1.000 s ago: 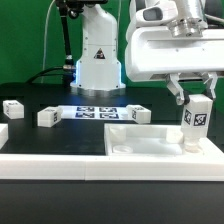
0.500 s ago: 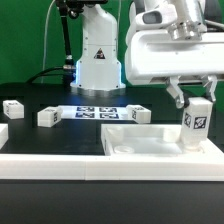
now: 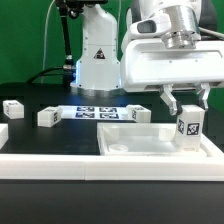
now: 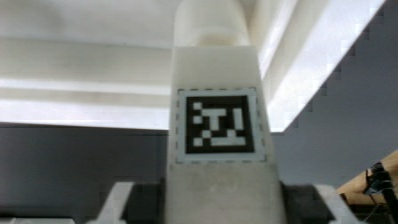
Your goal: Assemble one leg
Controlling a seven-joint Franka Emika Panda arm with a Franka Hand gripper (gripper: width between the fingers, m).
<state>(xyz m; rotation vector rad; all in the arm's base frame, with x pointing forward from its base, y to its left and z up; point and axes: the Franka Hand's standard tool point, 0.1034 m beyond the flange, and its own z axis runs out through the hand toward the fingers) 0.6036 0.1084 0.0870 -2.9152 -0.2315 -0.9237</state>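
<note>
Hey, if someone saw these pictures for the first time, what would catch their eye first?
The big white gripper at the exterior view's right stands out, its fingers clamped on the leg, held upright at the right end of the white tray-like part. In the wrist view, the leg's black-and-white tag fills the middle of the picture.

Exterior view: bright, diffuse light, source not in frame. The white tray-like part (image 3: 150, 150) is nearly blown out and its rims barely separate. The black table (image 3: 40, 135) reads flat dark, with only faint soft shadows. There's a blue glow low on the arm base (image 3: 98, 60), strongest on the exterior view's left. Low-res, edges soft all over.

Wrist view: the leg (image 4: 222, 180) is very close and soft. Its tag (image 4: 221, 122) has smeared edges, but the cells are still distinguishable. The background is fully out of focus, a bright pale band with a dark band below it.
</note>
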